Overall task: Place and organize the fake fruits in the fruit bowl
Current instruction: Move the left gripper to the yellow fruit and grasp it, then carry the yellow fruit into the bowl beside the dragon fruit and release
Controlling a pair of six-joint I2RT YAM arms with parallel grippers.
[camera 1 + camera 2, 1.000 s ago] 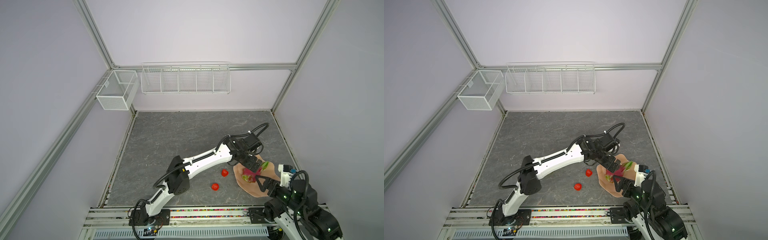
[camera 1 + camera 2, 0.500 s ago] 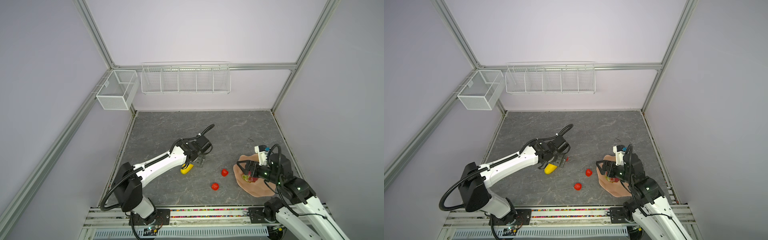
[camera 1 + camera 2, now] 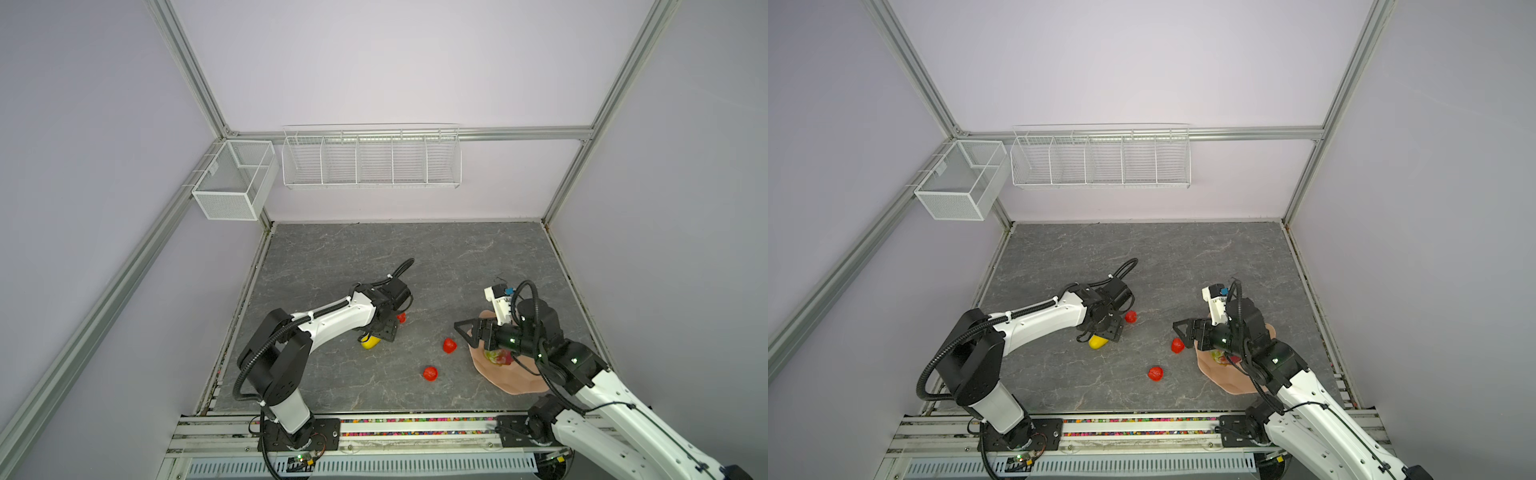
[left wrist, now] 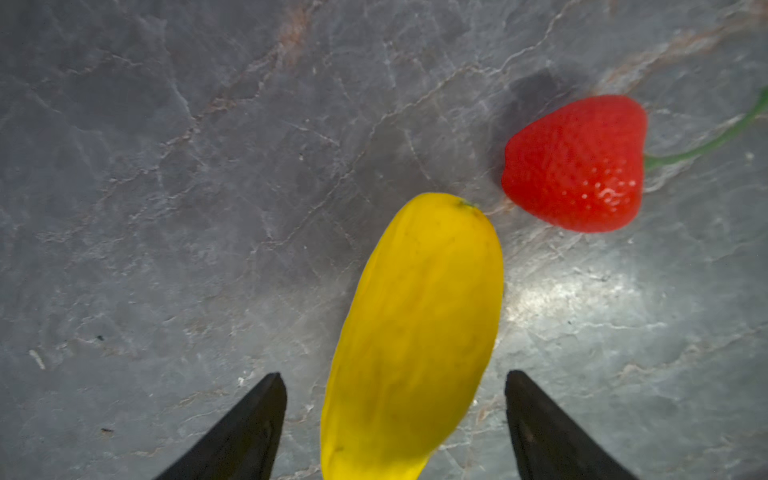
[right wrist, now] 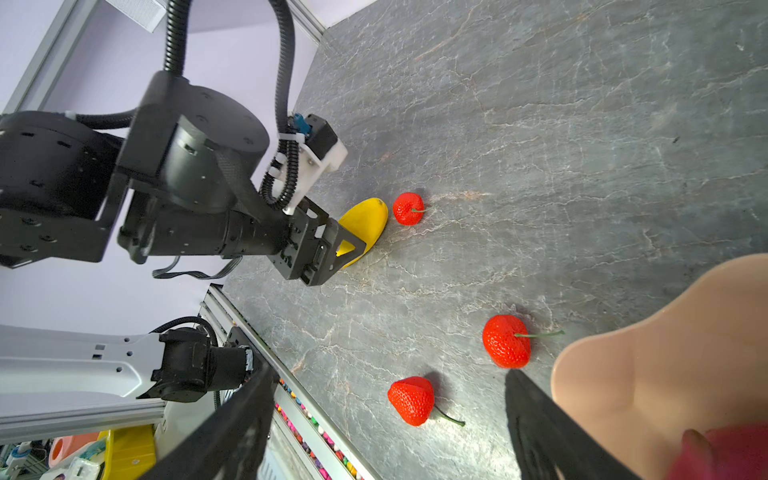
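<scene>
Yellow fruit (image 3: 369, 343) lies on the slab (image 3: 374, 257), long axis 8 to 2 o'clock in both top views, in line with the left gripper (image 4: 392, 374), the nearer one. Its fingers (image 4: 253, 432) straddle the fruit, released, gaps either side. Strawberry (image 4: 577, 166) sits just beside its tip. Fruit bowl (image 3: 511, 380), between 3 and 4 o'clock, holds the dragon fruit (image 3: 498, 356). Right gripper (image 3: 467, 336) spread, empty. No legible writing.

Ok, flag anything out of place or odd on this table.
Nothing looks spilled or damaged. Three strawberries and the yellow fruit lie loose on the table, outside the fruit bowl. Only the dragon fruit is in it.
</scene>
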